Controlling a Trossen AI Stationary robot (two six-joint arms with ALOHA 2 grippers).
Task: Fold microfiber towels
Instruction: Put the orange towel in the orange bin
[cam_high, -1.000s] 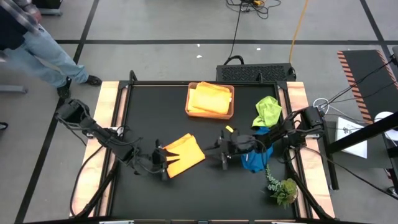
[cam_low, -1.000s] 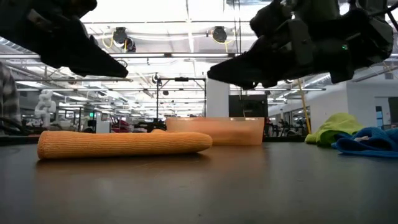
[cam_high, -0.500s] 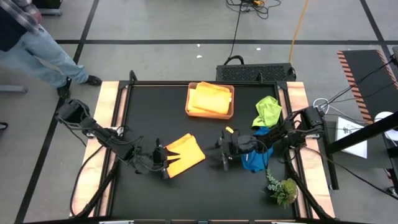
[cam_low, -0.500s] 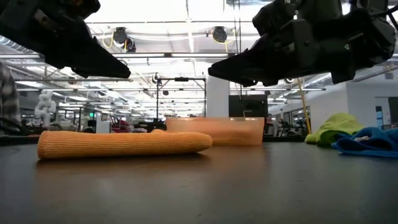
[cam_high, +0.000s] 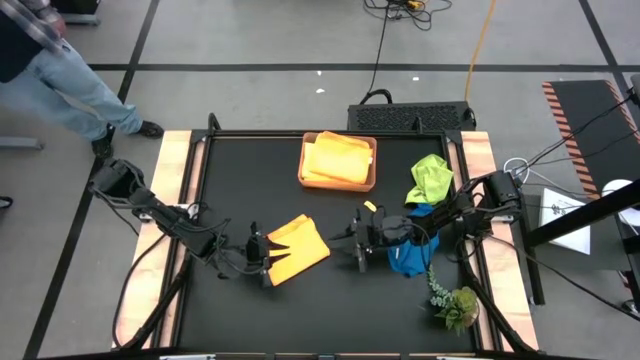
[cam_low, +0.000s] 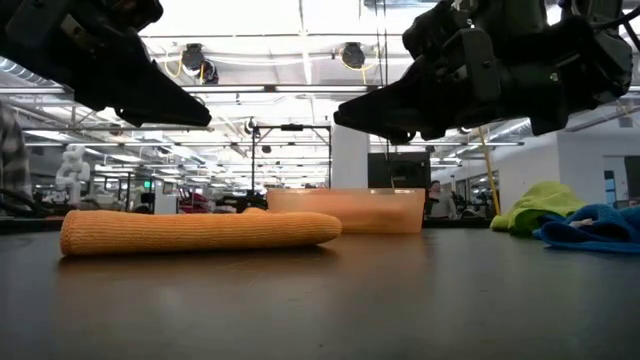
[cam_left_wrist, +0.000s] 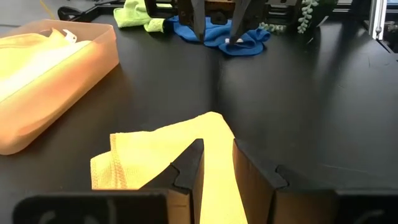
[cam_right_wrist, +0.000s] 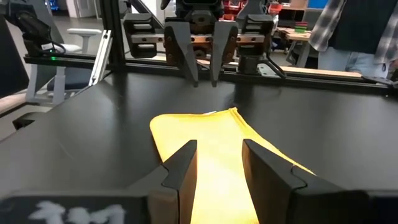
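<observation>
Bright, even overhead light fills the scene. In the low view, ceiling lamps glare at upper centre, turning both arms into dark silhouettes. The black surface carries a soft sheen, and its near foreground is blurred.

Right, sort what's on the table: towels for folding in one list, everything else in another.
For the job:
- folded orange towel, between the two grippers
- yellow towel, in the tray
- lime green towel
- blue towel

Just lying about:
- tan tray
- plant sprig
</observation>
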